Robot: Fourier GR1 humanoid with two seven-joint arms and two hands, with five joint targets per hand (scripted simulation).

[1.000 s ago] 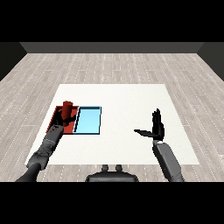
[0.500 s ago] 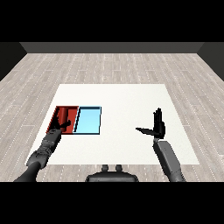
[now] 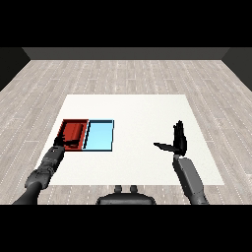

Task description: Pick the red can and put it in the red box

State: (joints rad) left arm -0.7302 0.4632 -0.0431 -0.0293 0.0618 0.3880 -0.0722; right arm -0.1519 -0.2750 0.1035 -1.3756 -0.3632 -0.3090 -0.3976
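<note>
Head view: red can (image 3: 74, 130) is seen lying in red tray (image 3: 65, 123), long axis unclear.
Nearer hand: left hand (image 3: 63, 142), at the tray's near edge; fingers cannot be told.
Right hand (image 3: 178, 141): held wide, well apart.

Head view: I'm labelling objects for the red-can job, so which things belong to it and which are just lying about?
Job: red can, apparently inside the red tray; left robot hand at its near edge.
Lying about: light blue tray; right robot hand, open, apart from both trays; white table.
</note>
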